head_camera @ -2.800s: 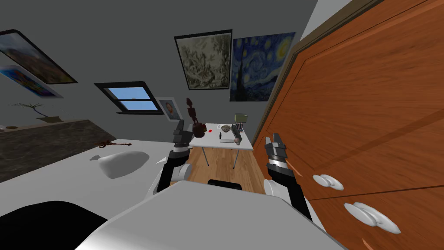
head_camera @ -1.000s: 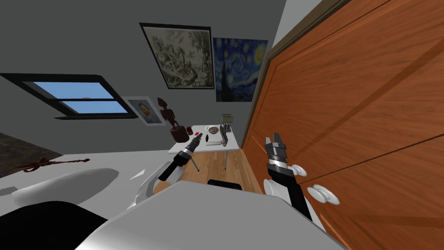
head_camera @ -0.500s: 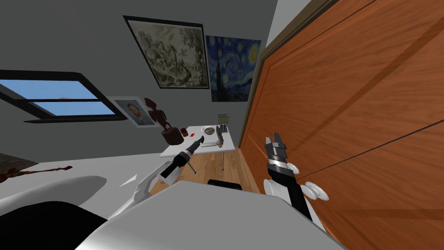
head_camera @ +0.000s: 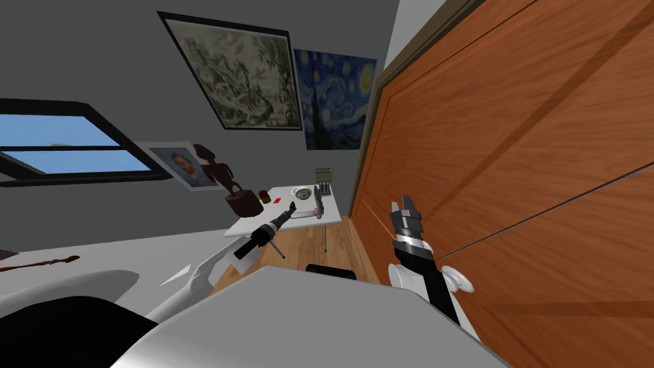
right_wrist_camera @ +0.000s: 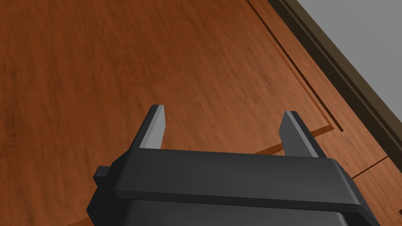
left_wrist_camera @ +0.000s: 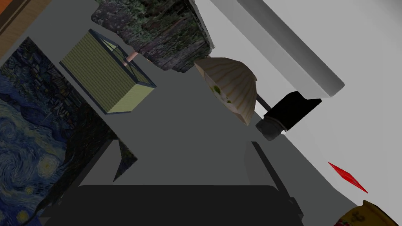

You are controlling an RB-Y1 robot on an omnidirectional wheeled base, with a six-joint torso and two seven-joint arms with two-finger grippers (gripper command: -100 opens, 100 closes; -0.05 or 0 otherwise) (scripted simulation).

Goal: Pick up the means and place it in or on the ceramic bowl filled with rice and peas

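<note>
Since the earlier frames the base has closed in on the desk, and the left arm has dropped from a raised pose into a long forward reach.

Head view: the left pincer (head_camera: 288, 209) hangs over the near edge of the white desk (head_camera: 252, 225). The bowl (head_camera: 303, 191) stands toward the far edge. The right pincer (head_camera: 405, 207) is held up beside a brown wooden panel (head_camera: 511, 160), well apart from the desk.

Left wrist view: the fingers are spread and hold nothing. Ahead lies a black object (left_wrist_camera: 288, 113) with a grey end, judged to be the "means". It sits just beside the bowl of rice and peas, between it and a white slab (left_wrist_camera: 282, 47). It stands upright, with its long axis vertical and its grey end on top.

Right wrist view: the fingers are spread and empty, facing the panel.

Step in hand: approach. The next move calls for further advance, then a wrist roll so the fingers straddle the object across its short axis before they clench.
</note>
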